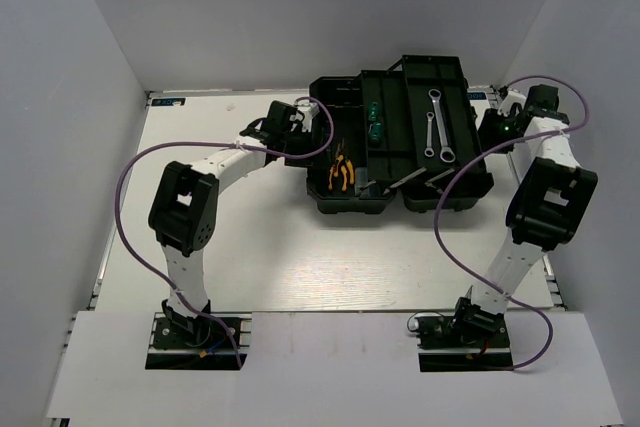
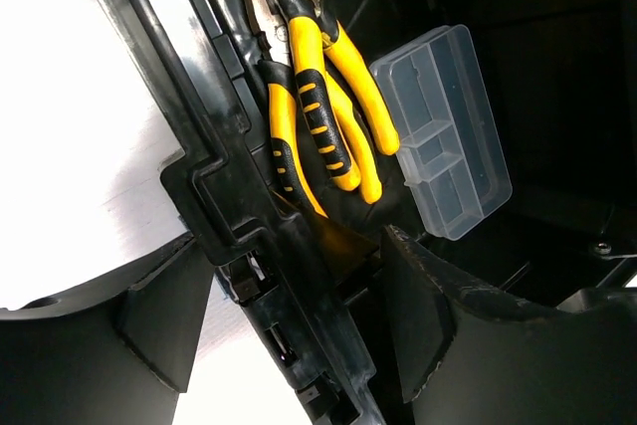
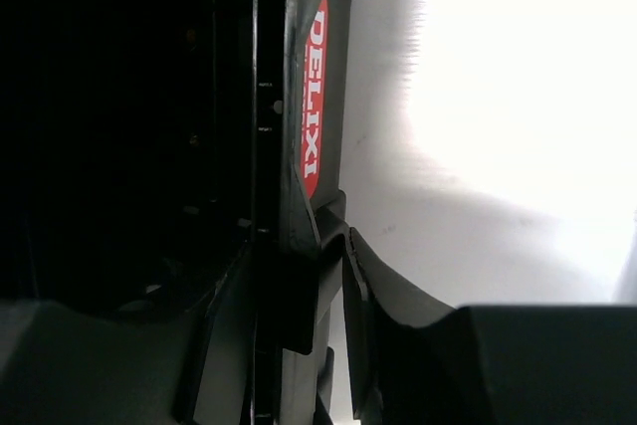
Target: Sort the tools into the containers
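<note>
Six tools already lie inside the open toolbox (image 1: pixel 340 205) seen from above: pliers (image 1: pixel 341 170) in its left bay, green screwdrivers (image 1: pixel 375 123) in the middle, wrenches (image 1: pixel 437 127) in the right half. The left hand (image 1: pixel 290 133) sits at the box's left wall and the right hand (image 1: pixel 497 127) at its right edge, so sorting looks finished.

From the left wrist, the fingers (image 2: pixel 149 335) stand spread either side of that wall, with the pliers and a clear organiser box (image 2: pixel 443 131) just inside.

From the right wrist, the fingers (image 3: pixel 388 325) hug the edge bearing a red label (image 3: pixel 315 97); whether they pinch it I cannot tell.

If one side grips before the other, the box could skew or tilt on the worktop (image 3: pixel 498 97), and the loose wrenches would slide out of place.
</note>
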Controlling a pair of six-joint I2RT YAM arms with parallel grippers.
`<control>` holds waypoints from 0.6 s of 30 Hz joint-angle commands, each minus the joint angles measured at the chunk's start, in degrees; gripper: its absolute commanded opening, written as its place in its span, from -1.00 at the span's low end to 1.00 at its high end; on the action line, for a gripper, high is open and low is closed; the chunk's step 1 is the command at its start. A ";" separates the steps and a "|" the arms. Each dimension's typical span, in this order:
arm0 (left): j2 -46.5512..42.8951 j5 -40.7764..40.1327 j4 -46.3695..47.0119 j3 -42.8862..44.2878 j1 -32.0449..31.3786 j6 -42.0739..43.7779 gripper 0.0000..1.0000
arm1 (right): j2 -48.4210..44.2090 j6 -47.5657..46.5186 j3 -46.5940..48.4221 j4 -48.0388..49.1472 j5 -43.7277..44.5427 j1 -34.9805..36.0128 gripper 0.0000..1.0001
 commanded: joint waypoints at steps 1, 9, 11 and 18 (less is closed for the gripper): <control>0.76 -1.86 -1.14 1.29 0.18 0.96 0.50 | -11.60 0.02 4.15 1.31 -5.74 0.90 -1.00; 1.28 -1.34 -1.14 1.29 0.18 0.96 0.46 | -16.62 -2.45 7.85 -3.35 -3.19 4.85 -1.00; 1.28 -1.34 -1.14 1.29 0.18 0.96 0.46 | -17.93 -3.24 7.94 -3.62 -2.66 5.56 -1.00; 1.28 -0.81 -0.62 1.29 0.18 0.96 0.38 | -20.05 -5.17 13.56 -7.47 4.09 12.14 -1.00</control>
